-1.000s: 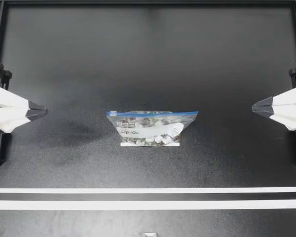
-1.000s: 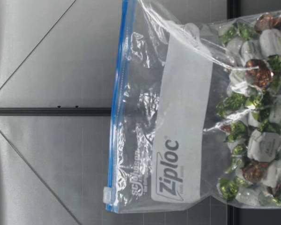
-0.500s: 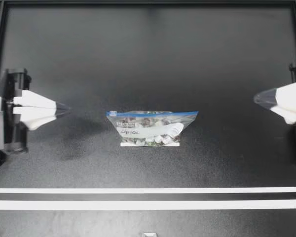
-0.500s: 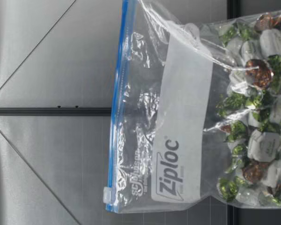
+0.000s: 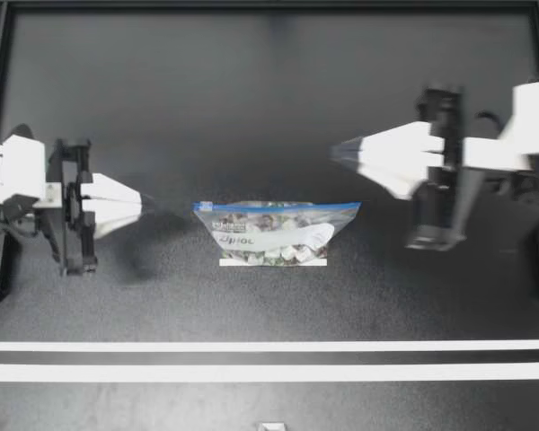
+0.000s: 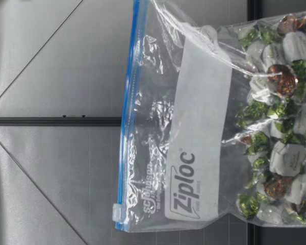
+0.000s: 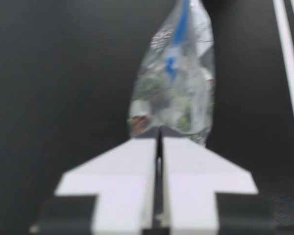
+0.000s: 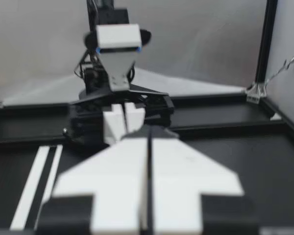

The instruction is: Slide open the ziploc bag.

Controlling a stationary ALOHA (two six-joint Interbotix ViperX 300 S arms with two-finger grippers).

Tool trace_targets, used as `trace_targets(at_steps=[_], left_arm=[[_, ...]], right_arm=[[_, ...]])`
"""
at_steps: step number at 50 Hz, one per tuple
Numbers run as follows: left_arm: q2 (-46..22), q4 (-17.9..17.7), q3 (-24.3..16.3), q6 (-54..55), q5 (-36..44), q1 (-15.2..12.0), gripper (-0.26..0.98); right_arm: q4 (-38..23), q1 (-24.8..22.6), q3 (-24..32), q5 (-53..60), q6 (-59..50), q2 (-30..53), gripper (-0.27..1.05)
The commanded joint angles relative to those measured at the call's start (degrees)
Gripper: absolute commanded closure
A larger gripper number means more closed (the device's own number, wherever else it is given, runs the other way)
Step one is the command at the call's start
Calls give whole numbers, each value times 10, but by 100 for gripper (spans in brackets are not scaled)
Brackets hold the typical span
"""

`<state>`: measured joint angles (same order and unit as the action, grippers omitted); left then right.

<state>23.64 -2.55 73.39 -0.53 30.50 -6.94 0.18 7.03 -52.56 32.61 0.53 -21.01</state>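
A clear ziploc bag [image 5: 277,232] filled with wrapped candies stands upright mid-table, its blue zip strip on top. The white slider [image 5: 206,206] sits at the strip's left end. My left gripper [image 5: 142,205] is shut and empty, pointing at that end from a short gap away. My right gripper [image 5: 334,153] is shut and empty too, beyond the bag's right end and apart from it. The low view shows the bag [image 6: 204,127] and slider [image 6: 116,212] but no gripper. In the left wrist view the bag [image 7: 174,93] lies just ahead of the closed fingertips [image 7: 159,131].
A white strip [image 5: 272,262] lies along the bag's near side. Two white tape lines [image 5: 269,346] cross the table nearer the front. A black frame [image 5: 269,5] borders the table. The right wrist view shows my left arm [image 8: 118,54] facing it.
Both arms have come in from the table's sides: the left gripper moved right toward the bag's slider end, the right arm swung left toward its right end. The bag has not moved.
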Motion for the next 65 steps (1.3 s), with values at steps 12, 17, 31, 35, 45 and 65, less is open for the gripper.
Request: trace_targets(at_steps=[12,17,31,35,45,65], left_arm=[[-34,0,-23,11,38,8,33],[-60,0,-32,12,59,9,33],[-142,0,-74,30,101,12,33],[-156,0,-81,36,110,13,33],[-157,0,-79,36,122,13,35],[-156,2,-79,35,120,13,86]], right_arm=[[-3,6,121,-32,1,127,30],[-3,6,156,-69,1,161,21],[-18,3,244,-228,1,224,19],[-21,-1,255,-241,1,233,19],[-22,-10,264,-245,1,249,19],[-21,-26,273,-252,1,268,19]])
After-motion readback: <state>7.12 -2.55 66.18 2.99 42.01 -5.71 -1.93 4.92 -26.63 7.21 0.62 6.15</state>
